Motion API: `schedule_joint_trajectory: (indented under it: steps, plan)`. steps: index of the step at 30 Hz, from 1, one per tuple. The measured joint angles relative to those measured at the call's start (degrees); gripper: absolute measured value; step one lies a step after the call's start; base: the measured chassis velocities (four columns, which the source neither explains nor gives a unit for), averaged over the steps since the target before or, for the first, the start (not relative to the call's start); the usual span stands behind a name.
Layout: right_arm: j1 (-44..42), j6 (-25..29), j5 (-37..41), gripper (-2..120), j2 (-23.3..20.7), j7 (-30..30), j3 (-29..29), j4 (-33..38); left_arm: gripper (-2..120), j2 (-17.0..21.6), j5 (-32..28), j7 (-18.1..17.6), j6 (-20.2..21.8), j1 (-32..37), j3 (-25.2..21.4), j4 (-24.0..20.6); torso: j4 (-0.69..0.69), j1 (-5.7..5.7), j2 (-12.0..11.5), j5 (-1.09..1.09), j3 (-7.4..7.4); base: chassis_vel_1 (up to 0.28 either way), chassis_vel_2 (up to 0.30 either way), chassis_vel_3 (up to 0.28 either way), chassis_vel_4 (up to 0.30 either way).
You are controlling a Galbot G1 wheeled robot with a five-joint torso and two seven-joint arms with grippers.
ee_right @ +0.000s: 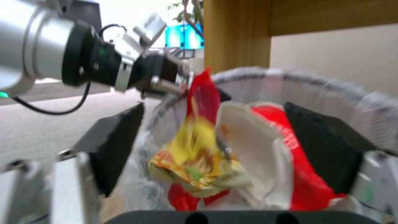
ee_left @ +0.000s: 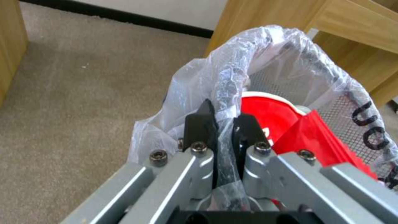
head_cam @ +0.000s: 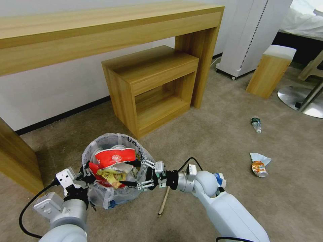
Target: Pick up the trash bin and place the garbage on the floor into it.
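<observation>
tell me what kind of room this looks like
Probably a hotel room or bedroom: a bed with white bedding shows in the far corner, a long wooden desk stands against the wall over a small wooden cabinet, and beige carpet covers the floor.

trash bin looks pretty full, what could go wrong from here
The trash bin is heaped: the yellow wrapper under the open right gripper sits at rim height and could slide out. The left gripper pinches only the rim and liner, so the bin might tip or the bag slip.
</observation>
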Motion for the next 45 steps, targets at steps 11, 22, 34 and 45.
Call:
schedule_joint_trajectory:
  steps: [11,22,34,45]
  plan:
    - [0.51,-1.73,-1.71,100,0.23,4.16,-0.58,-0.65,3,-0.05,0.47,-0.08,0.34,1.34,1.72,-2.28,-0.01,0.00,0.00,-0.01,0.00,0.000,0.000,0.000,0.000]
    - [-0.07,-3.10,-0.52,100,-0.62,8.09,0.88,1.85,3,0.22,0.66,0.10,0.31,1.92,0.96,-3.08,0.00,0.00,0.00,0.00,0.00,0.000,0.000,0.000,0.000]
    - [-12.67,-8.07,2.47,100,-10.72,50.65,14.81,16.47,3,3.26,-7.35,-0.13,2.69,-2.14,-7.64,-0.82,0.00,0.00,0.00,0.00,0.00,0.000,0.000,0.000,0.000]
    - [-30.18,-8.91,3.59,100,-4.85,74.05,24.83,26.32,3,4.23,-13.72,-0.09,4.44,-3.09,-11.12,-1.69,-0.01,0.00,0.00,0.00,0.00,0.000,0.000,0.000,0.000]
